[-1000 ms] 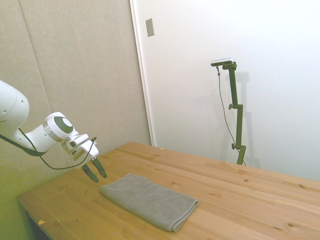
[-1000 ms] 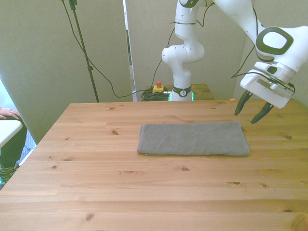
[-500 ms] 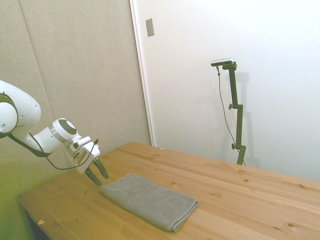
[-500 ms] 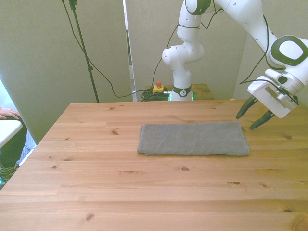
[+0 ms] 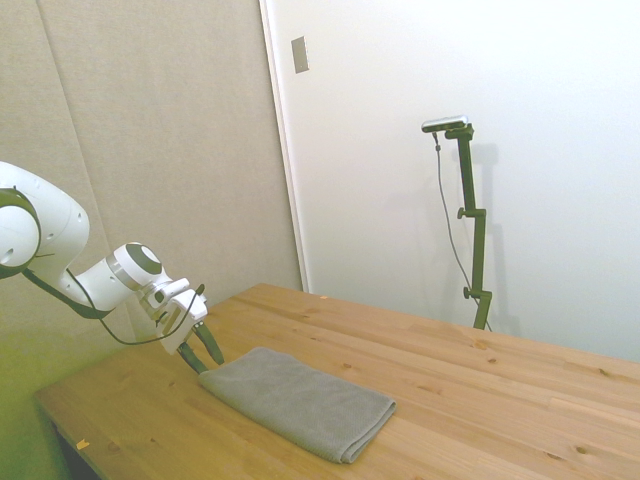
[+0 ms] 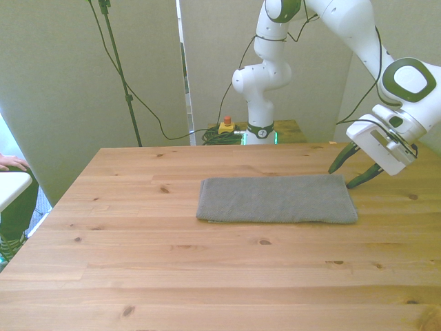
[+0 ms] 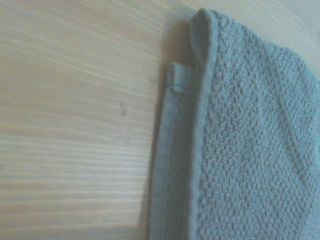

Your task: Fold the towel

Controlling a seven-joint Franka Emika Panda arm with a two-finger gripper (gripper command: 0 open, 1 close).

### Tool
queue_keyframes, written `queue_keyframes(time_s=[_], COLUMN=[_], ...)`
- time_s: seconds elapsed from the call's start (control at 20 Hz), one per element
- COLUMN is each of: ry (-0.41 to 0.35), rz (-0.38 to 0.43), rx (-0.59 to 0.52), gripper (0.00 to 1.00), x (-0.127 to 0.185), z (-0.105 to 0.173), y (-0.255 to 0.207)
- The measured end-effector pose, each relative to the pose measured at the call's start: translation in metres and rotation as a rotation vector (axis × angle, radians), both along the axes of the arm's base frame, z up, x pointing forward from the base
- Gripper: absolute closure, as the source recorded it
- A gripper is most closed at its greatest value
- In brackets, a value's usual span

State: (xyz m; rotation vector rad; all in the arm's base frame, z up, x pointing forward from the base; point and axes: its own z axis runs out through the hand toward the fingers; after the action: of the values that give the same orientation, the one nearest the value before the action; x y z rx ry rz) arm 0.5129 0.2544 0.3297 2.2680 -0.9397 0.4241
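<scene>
The grey towel (image 6: 277, 199) lies flat on the wooden table (image 6: 207, 276) as a long folded rectangle; it also shows in the side view (image 5: 298, 400). My gripper (image 6: 342, 176) is open, its dark fingers low over the table at the towel's end on the front view's right. In the side view the gripper (image 5: 203, 356) hangs just off the towel's near-left end. The wrist view shows the towel's hemmed corner (image 7: 240, 150) in two layers over bare wood.
A person's hand (image 6: 10, 163) rests on a white surface at the front view's left edge. A yellow box with a red button (image 6: 226, 126) sits behind the table near the robot base. The table's far edge (image 5: 420, 318) runs by the wall.
The gripper has come down and moved in toward the towel's end, from above the table to just beside the towel's corner. It stays open. The towel has not moved.
</scene>
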Motion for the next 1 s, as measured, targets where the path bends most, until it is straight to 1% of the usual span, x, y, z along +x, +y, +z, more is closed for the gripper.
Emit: queue_keyframes(time_s=[0.1, 0.15, 0.5, 1.0], ry=[0.003, 0.006, 0.006, -0.004], rz=[-0.010, -0.016, -0.036, -0.010], rx=[-0.006, -0.008, -0.001, 0.029], gripper=[0.00, 1.00, 1.00, 1.00], x=[-0.001, -0.001, -0.001, -0.006], z=[-0.001, -0.001, -0.001, -0.007], y=[-0.008, -0.013, -0.039, -0.040])
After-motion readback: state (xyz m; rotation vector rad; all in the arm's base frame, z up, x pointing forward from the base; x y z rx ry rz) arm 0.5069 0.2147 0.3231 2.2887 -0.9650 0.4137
